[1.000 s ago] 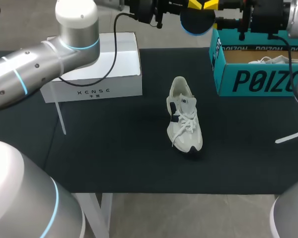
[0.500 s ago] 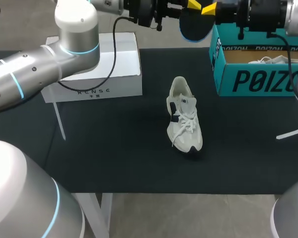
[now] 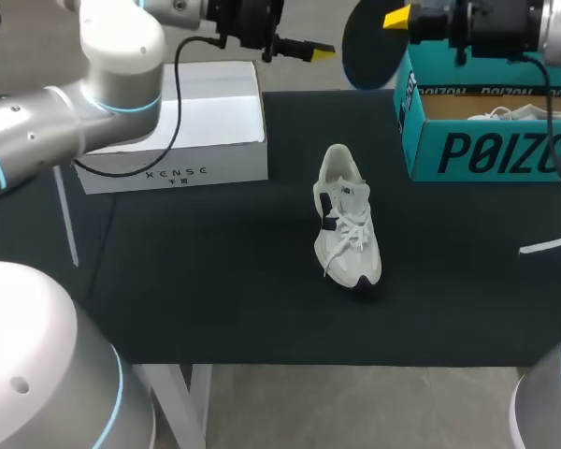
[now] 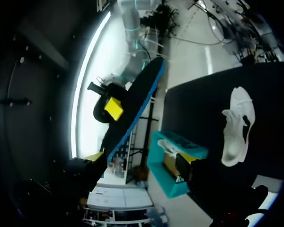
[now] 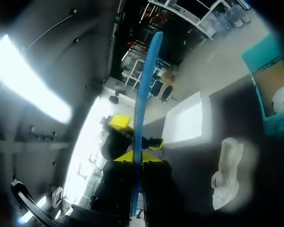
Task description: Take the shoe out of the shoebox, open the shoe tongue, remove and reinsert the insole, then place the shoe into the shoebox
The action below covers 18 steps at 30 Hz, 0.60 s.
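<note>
Right claw (image 5: 136,158) clamps the dark insole (image 3: 372,47), up near the shoebox (image 3: 477,150); shoe (image 3: 346,229) lies on the worktop (image 3: 215,281); left claw's (image 3: 323,50) grip, cannot tell.

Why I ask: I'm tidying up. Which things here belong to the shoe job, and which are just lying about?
Job: shoe on the table; teal shoebox; dark insole, held by the right gripper.
Lying about: white box; what looks like a second shoe inside the shoebox.
</note>
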Tool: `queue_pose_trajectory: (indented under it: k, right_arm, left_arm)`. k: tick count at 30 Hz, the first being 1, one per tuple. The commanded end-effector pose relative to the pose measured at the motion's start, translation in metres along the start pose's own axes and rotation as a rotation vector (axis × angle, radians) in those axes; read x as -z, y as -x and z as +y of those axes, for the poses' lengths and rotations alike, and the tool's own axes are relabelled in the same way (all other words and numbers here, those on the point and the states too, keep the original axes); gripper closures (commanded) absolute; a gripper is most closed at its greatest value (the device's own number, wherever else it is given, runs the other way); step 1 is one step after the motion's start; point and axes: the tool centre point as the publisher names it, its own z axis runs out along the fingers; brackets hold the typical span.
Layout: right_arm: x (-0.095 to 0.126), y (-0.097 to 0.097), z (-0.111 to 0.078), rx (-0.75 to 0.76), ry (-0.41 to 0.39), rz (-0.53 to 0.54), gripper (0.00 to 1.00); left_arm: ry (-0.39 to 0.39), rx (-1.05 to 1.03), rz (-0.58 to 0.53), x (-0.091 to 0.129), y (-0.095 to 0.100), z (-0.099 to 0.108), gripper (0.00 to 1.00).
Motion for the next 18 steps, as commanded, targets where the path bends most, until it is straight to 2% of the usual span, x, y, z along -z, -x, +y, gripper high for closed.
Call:
queue_pose_trajectory:
  k: [1,5,13,18]
  right_arm:
    - [-0.002,0.001,0.003,0.044,0.007,-0.017,1.00]
    - [-0.003,0.007,0.006,0.101,0.028,-0.017,1.00]
    - [-0.004,0.012,0.006,0.259,0.036,-0.092,1.00]
    - [-0.003,0.015,0.007,0.249,0.072,-0.054,1.00]
  left_arm:
    - [0.104,0.068,0.076,0.024,-0.008,-0.008,0.00]
    - [0.054,0.154,0.048,0.034,-0.019,-0.004,0.00]
    - [0.170,0.271,-0.010,0.064,-0.039,0.026,0.00]
    - [0.196,0.316,-0.028,0.070,-0.047,0.031,0.00]
